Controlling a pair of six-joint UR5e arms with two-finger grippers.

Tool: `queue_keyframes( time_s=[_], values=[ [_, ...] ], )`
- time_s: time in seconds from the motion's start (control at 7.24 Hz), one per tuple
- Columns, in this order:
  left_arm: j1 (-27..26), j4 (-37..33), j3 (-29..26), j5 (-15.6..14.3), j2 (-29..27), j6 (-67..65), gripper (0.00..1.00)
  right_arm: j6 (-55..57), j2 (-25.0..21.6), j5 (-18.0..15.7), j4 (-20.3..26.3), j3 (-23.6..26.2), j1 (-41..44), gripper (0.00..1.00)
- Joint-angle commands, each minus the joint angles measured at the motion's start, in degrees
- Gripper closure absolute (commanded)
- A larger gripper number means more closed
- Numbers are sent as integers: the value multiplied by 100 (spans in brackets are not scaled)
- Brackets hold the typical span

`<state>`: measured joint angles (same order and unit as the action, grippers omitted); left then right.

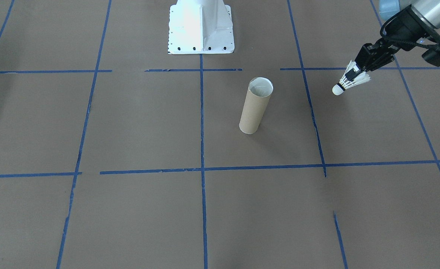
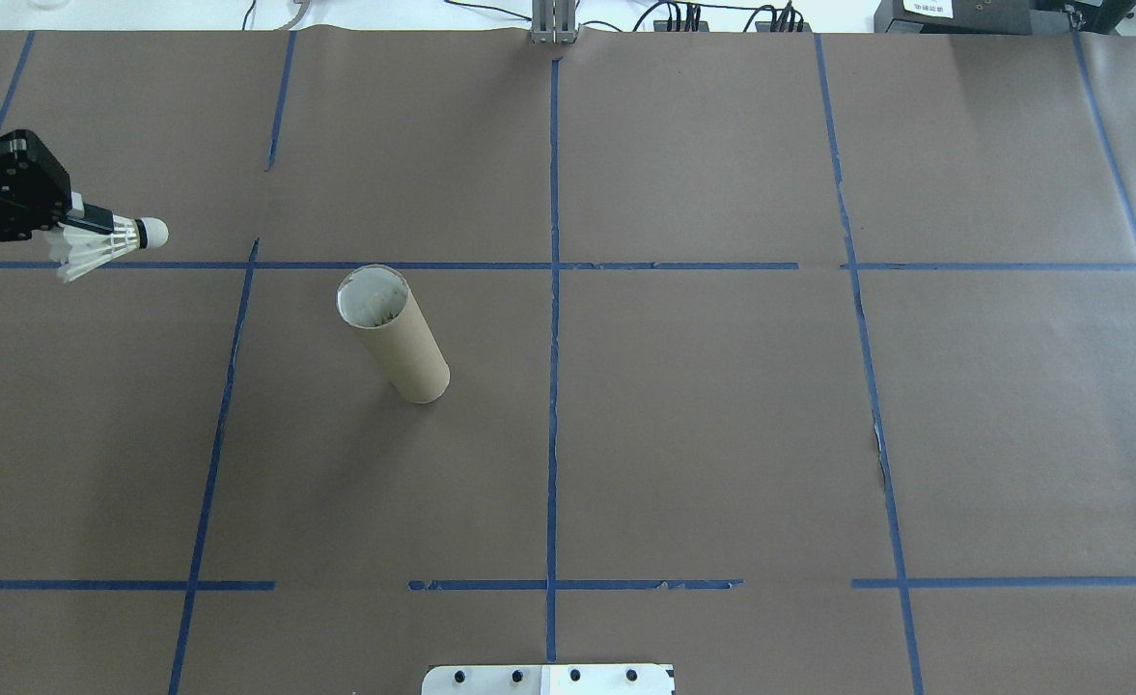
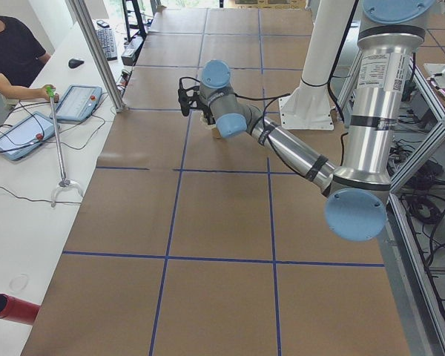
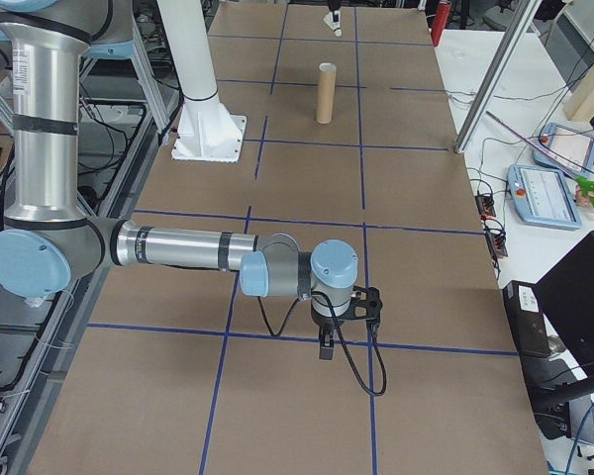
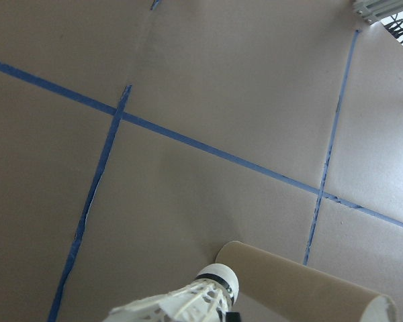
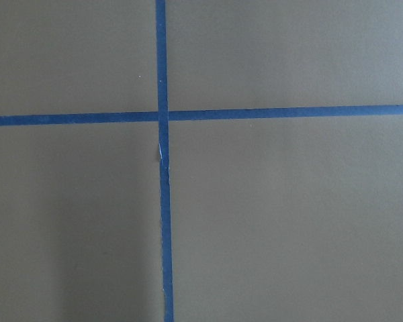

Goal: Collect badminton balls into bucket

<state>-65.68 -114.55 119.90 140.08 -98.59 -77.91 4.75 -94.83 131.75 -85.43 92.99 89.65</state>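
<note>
The left gripper (image 1: 356, 73) is clamped on the shuttlecock's (image 1: 348, 83) feathers, holding it up in the air near the table's (image 2: 722, 434) left edge with the cork tip pointing toward the cardboard tube (image 2: 394, 333). The tube stands upright, well apart from it, a bit left of the table's middle. The right gripper (image 4: 329, 341) hangs high over the table's right end, but I can't tell whether it's open or closed.

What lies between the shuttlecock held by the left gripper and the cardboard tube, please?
Nothing stands there. In the overhead view, only bare brown table paper and one blue tape line separate the shuttlecock, held in the left gripper, from the upright tube.
</note>
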Motion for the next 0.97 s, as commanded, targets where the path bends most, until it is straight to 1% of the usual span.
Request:
queue_keyframes(
  time_s=[0.0, 0.14, 0.28, 0.41, 0.55, 0.69, 0.83],
  values=[
    [-121, 2173, 576, -77, -1087, 626, 100, 0, 0, 0, 0, 0, 0, 0],
    [-77, 2843, 770, -443, -1484, 820, 100, 0, 0, 0, 0, 0, 0, 0],
    [245, 3738, 963, -838, -1975, 996, 100, 0, 0, 0, 0, 0, 0, 0],
    [605, 4878, 1217, -1303, -2450, 1346, 100, 0, 0, 0, 0, 0, 0, 0],
    [1070, 5881, 1333, -1699, -2942, 1375, 100, 0, 0, 0, 0, 0, 0, 0],
    [1457, 6752, 1360, -2008, -3408, 1375, 100, 0, 0, 0, 0, 0, 0, 0],
    [1731, 7501, 1361, -2272, -3908, 1436, 100, 0, 0, 0, 0, 0, 0, 0]
  ],
)
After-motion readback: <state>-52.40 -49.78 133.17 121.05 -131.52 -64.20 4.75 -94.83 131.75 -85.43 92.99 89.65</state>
